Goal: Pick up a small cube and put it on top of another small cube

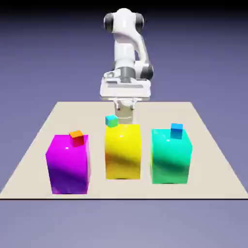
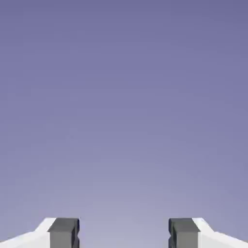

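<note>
Because each small cube sits raised on a big block, the gripper must come down from above. At lower left of the exterior view, the orange cube rests on the magenta block; at centre, the cyan cube perches at the yellow block's far left corner; right of it, the blue cube tops the teal block. Behind the yellow block hangs the gripper; the hand view shows its fingers spread wide, empty, only backdrop between.
</note>
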Tool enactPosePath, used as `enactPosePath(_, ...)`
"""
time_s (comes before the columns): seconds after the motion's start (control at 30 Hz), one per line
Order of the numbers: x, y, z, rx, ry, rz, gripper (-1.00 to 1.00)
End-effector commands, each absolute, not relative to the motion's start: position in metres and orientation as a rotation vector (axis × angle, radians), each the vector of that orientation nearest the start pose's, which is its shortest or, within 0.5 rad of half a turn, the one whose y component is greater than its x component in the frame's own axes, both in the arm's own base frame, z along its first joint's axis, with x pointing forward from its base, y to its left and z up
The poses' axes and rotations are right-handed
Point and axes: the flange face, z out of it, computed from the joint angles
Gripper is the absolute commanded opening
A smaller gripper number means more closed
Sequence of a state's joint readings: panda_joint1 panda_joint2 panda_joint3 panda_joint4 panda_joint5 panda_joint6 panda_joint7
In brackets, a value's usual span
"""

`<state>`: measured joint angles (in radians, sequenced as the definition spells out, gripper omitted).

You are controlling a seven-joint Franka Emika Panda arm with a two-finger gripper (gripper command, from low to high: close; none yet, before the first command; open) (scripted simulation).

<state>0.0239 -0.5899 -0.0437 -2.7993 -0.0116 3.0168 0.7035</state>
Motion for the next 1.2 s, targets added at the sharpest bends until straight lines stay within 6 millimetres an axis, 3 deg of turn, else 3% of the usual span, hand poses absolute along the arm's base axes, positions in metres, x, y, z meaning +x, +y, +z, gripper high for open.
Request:
enactPosePath(0.0, 0.387, -0.017, 0.476, -2.491, 0.915, -1.073, 0.0)
enactPosePath(0.33, 0.359, -0.129, 0.535, -2.508, 0.774, -1.175, 0.0)
enactPosePath(0.6, 0.32, -0.225, 0.542, -2.509, 0.661, -1.201, 0.0)
enactPosePath(0.87, 0.28, -0.315, 0.504, -2.492, 0.533, -1.18, 0.0)
enactPosePath(1.0, 0.263, -0.354, 0.468, -2.474, 0.459, -1.154, 0.0)
enactPosePath(1.17, 0.244, -0.391, 0.408, -2.438, 0.356, -1.111, 0.0)
